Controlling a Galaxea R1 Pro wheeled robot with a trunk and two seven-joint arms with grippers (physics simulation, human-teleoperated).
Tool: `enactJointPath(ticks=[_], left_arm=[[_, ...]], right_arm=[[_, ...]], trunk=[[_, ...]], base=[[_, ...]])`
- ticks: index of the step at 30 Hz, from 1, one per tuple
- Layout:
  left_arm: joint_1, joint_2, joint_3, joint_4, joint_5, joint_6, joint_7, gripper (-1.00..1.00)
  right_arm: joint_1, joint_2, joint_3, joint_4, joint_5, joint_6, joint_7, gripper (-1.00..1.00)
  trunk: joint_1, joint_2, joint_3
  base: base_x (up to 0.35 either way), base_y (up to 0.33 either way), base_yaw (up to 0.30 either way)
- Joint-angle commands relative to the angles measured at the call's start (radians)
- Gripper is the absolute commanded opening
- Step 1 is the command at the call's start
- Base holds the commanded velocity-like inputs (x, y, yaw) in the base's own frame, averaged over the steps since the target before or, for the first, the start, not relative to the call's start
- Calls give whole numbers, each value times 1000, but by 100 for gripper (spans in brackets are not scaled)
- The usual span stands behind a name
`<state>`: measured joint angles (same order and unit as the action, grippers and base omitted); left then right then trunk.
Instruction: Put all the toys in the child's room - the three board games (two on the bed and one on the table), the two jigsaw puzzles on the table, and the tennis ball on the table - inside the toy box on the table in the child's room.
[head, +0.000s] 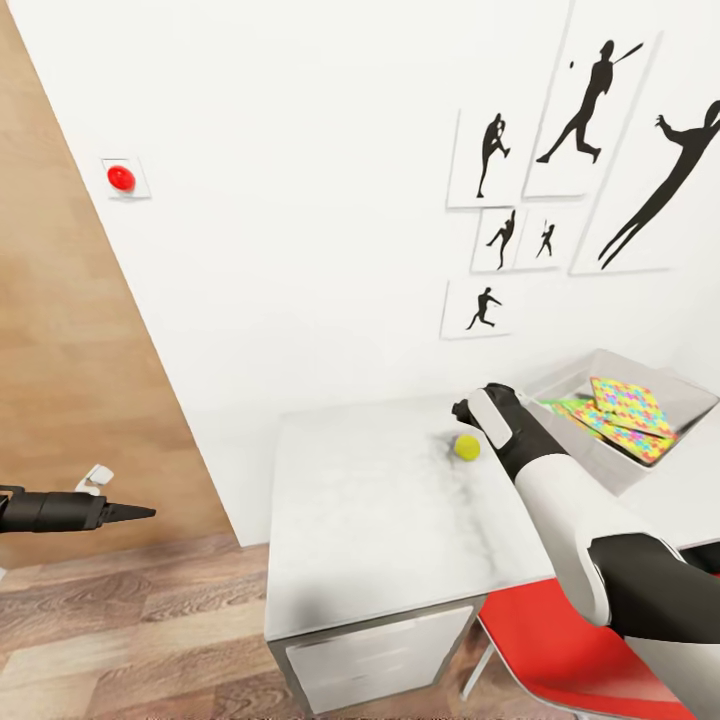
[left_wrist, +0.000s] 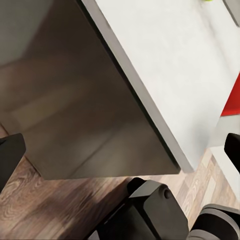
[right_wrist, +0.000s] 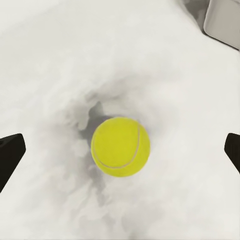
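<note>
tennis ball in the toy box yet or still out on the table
Out. The tennis ball lies on the table, beside the toy box; the open right pincer is above it.

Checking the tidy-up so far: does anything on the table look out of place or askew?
The tennis ball sits loose on the table, outside the toy box. Inside, the jigsaw puzzles lie tilted and overlapping, not flat. The right hand hovers open over the ball.

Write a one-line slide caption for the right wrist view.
Open right gripper poised over the tennis ball lying on the white table, with a corner of the toy box nearby.
</note>
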<state>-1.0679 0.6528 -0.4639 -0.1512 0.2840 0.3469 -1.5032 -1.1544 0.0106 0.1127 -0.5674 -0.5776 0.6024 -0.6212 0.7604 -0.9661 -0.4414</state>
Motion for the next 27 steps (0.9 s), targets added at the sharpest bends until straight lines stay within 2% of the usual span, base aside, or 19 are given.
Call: enactJointPath(ticks=[1, 27], left_arm=[[-1, 1, -8, -1, 7, 11, -3, 100], [-1, 7, -8, 4, 9, 9, -3, 100]], right_arm=[[-1, -2, 5, -1, -10, 2, -9, 100], [-1, 0, 5, -2, -10, 1, -9, 100]], trunk=[[0, -1, -3], [0, -1, -46]], base=[[10, 0, 0], [34, 17, 0]])
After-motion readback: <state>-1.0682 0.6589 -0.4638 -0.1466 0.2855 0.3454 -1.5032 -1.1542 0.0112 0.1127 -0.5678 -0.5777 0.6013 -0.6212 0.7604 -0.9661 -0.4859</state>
